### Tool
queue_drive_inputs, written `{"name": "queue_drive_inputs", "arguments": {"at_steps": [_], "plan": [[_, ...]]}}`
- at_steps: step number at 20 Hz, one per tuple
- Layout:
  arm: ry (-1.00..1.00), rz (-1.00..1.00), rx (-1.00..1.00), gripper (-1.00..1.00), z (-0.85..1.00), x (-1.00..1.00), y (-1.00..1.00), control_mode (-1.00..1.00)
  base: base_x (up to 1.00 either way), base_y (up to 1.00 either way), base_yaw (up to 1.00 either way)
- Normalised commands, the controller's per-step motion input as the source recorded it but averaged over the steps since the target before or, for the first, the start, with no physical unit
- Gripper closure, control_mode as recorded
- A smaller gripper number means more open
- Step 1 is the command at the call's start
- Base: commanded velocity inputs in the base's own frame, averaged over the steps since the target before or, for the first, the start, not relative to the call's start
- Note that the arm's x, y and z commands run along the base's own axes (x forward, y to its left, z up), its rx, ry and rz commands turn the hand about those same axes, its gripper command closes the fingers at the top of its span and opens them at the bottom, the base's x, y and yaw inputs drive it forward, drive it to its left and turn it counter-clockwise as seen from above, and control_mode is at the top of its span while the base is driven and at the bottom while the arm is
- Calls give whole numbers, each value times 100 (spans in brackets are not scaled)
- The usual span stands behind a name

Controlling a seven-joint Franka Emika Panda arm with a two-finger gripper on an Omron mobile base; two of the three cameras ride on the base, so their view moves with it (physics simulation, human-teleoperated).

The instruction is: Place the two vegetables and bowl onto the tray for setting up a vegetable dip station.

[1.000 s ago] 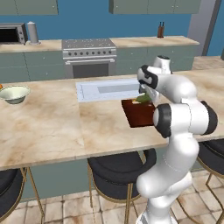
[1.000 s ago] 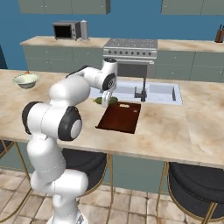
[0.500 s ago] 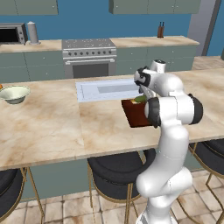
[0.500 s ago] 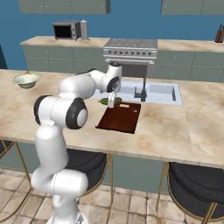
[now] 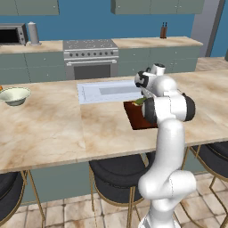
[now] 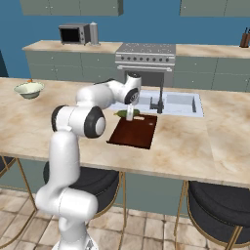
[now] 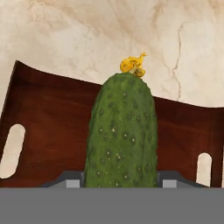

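We see the gripper (image 6: 129, 115) hanging over the far edge of the dark reddish-brown tray (image 6: 134, 134), which lies on the marble counter (image 6: 185, 141) just in front of the sink (image 6: 181, 103). In the hand view the green cucumber (image 7: 121, 135) stands between the two fingers, its yellow flower tip pointing away from the camera, and the jaws sit partly apart, closed against its sides. Below it we see the tray's wood surface with a slot near each short edge. From the right base view the cucumber looks to be just above the tray's edge, though we cannot tell whether it touches. In the left base view the arm hides most of the tray (image 5: 133, 116). The pale bowl (image 5: 14, 95) rests well apart at the counter's far left end, with something small and orange, perhaps the carrot (image 5: 1, 88), just beside it
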Motion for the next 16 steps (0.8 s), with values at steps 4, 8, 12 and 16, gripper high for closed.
{"name": "queue_drive_inputs", "arguments": {"at_steps": [4,8,12,16], "plan": [[0,0,0,100,-15,47,-1,-100,0,0,0],[0,-5,0,100,-11,41,-1,-100,0,0,0],[0,-9,0,100,-17,34,0,-100,0,0,0],[0,-9,0,100,-20,33,0,-100,0,0,0]]}}
